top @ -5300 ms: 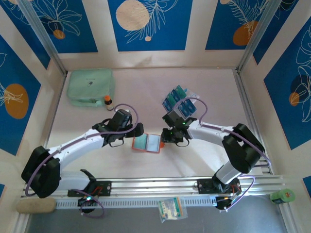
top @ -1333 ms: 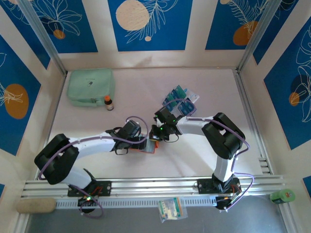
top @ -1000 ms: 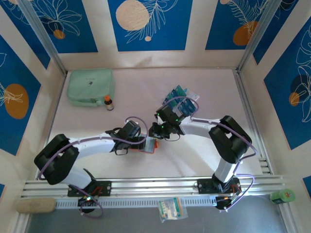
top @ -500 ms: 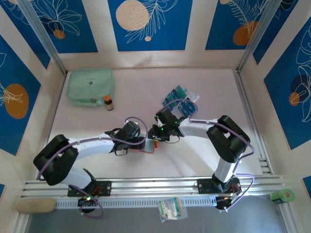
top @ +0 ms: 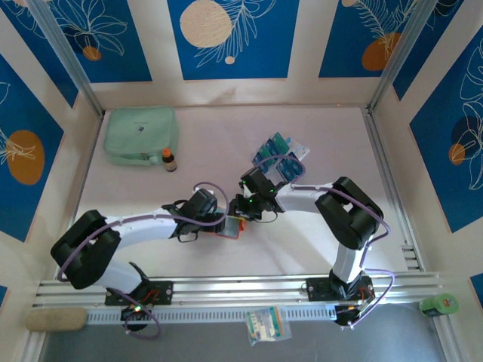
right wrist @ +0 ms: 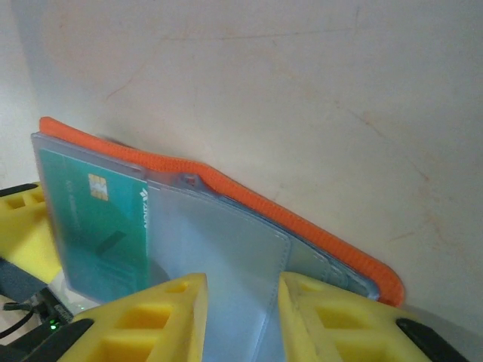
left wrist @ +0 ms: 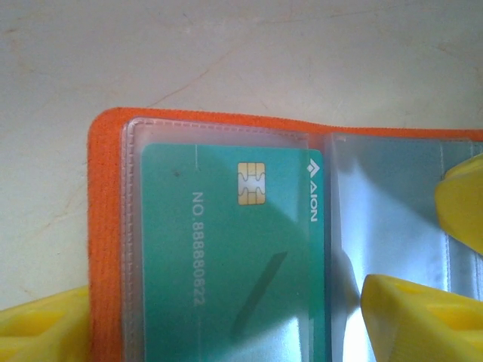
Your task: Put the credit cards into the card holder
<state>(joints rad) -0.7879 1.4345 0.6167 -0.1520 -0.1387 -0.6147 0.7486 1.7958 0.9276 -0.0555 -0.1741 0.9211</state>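
One green card [left wrist: 226,249] sits in the left clear pocket of the orange wallet [top: 232,224], which lies open mid-tabletop, nearer the front edge. The left claw [left wrist: 226,298] is spread wide across that half. The right claw [right wrist: 241,298] is slightly parted around a pocket sheet. The spare cards [top: 281,154] lie toward the far right; they look thin, stiff and slippery, so pinch one by its long edges.

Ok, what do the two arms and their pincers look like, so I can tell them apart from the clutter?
The left arm and right arm each have white tubular links, bulky black joint housings and a looping purple cable. A small green light glows by the right wrist. The left pincer and right pincer have chunky bright yellow fingers with moulded rectangular recesses.
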